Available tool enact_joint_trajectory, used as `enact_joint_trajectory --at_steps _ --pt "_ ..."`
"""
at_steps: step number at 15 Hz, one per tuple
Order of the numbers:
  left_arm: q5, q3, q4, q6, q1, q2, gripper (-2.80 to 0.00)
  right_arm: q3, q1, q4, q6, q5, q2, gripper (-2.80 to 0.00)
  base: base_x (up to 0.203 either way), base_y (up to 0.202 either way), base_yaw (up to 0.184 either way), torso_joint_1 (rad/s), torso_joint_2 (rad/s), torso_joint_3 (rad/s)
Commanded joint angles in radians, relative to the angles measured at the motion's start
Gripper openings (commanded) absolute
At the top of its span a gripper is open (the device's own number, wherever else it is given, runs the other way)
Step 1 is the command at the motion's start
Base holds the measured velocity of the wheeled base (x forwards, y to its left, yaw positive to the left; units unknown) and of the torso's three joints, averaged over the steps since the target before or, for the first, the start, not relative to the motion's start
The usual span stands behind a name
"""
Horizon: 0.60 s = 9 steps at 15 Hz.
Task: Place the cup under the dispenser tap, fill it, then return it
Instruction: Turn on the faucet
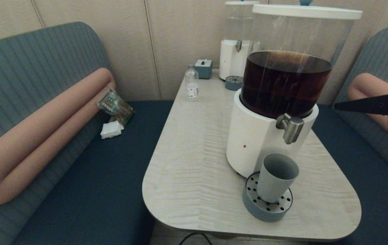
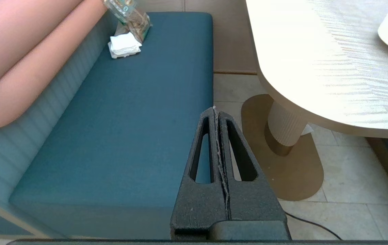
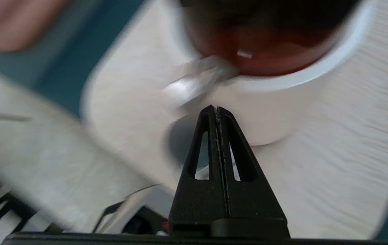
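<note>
Booth seating in blue around a pale wood-grain table (image 1: 194, 163), wall panelling behind. Near the table's front right corner, the cup (image 1: 277, 181) upright on a round perforated drip tray (image 1: 265, 207), right under the dispenser tap (image 1: 291, 127) and touching nothing but the tray; placed so, most likely, to catch the dark brown drink from the big white-based dispenser (image 1: 262, 136) once the spigot opens. No stream visible from the nozzle, and no view into the cup, so filling probably not yet begun. Right gripper (image 1: 337, 106) off the table's right edge, level with the tap and pointed toward it, fingers pressed flat together and holding nothing; closed like that, seemingly meant to push the tap rather than grasp. Left gripper (image 2: 217, 112) parked low beside the bench seat, off the table's left edge, fingers likewise pressed together and empty. Toward the table's far edge: a small clear bottle (image 1: 191, 85), a second dispenser (image 1: 236, 44) of clear liquid, a small blue box (image 1: 203, 68).
</note>
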Motion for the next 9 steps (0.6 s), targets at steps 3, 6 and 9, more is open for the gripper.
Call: enact_joint_trajectory --at_steps 3,6,9 --pt "0.000 0.002 0.000 -0.001 0.000 0.000 -2.80 -0.049 0.014 0.002 -0.002 -0.043 0.124 -2.80 0.000 0.000 0.000 0.000 0.00 0.000" --pt "0.000 0.002 0.000 -0.002 0.000 0.000 -2.80 -0.054 0.016 -0.002 -0.006 -0.040 0.136 -2.80 0.000 0.000 0.000 0.000 0.00 0.000" --pt "0.000 0.002 0.000 0.000 0.000 0.000 -2.80 -0.058 0.017 -0.008 -0.011 -0.034 0.142 -2.80 0.000 0.000 0.000 0.000 0.00 0.000"
